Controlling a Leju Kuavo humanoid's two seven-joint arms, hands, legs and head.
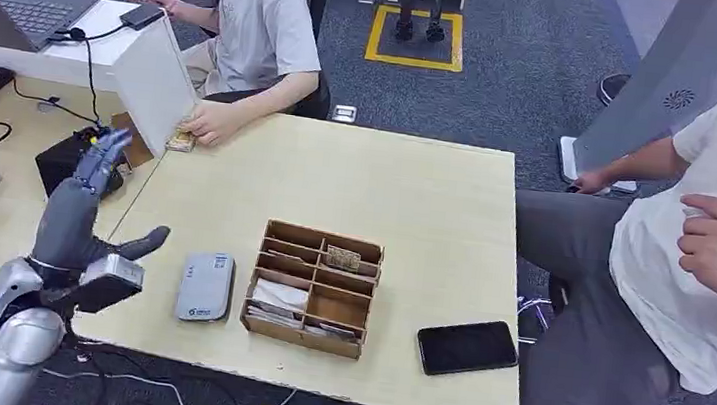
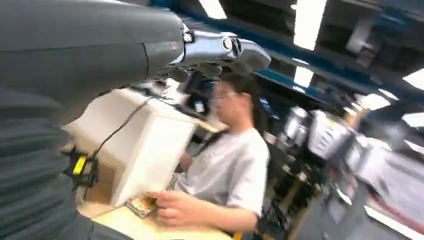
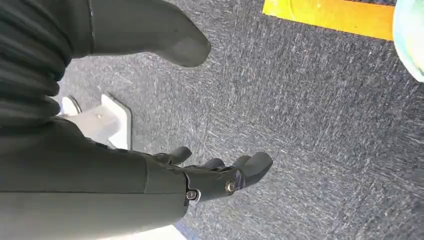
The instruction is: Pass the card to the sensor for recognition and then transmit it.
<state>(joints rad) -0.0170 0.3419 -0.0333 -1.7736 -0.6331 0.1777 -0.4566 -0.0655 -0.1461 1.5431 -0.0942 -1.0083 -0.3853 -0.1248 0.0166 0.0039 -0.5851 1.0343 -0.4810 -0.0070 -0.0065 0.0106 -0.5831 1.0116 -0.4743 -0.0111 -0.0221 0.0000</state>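
My left hand (image 1: 81, 219) is raised over the table's left edge, fingers spread upward and thumb out to the side, holding nothing; its fingers (image 2: 225, 49) reach toward the seated person. The grey-white sensor (image 1: 205, 287) lies flat on the table just right of that hand. A wooden divided box (image 1: 266, 326) beside it holds cards, one patterned card (image 1: 342, 257) in an upper compartment. Across the table a person's hand (image 1: 212, 122) rests on another patterned card (image 1: 180, 141) (image 2: 142, 204). My right hand (image 3: 220, 177) hangs over the carpet, fingers loosely extended, empty.
A black phone (image 1: 467, 347) lies near the table's front right. A white board (image 1: 157, 71) leans by the seated person. A black box (image 1: 62, 159), cables and a laptop (image 1: 29, 2) sit on the left desk. Another person (image 1: 702, 249) sits at the right.
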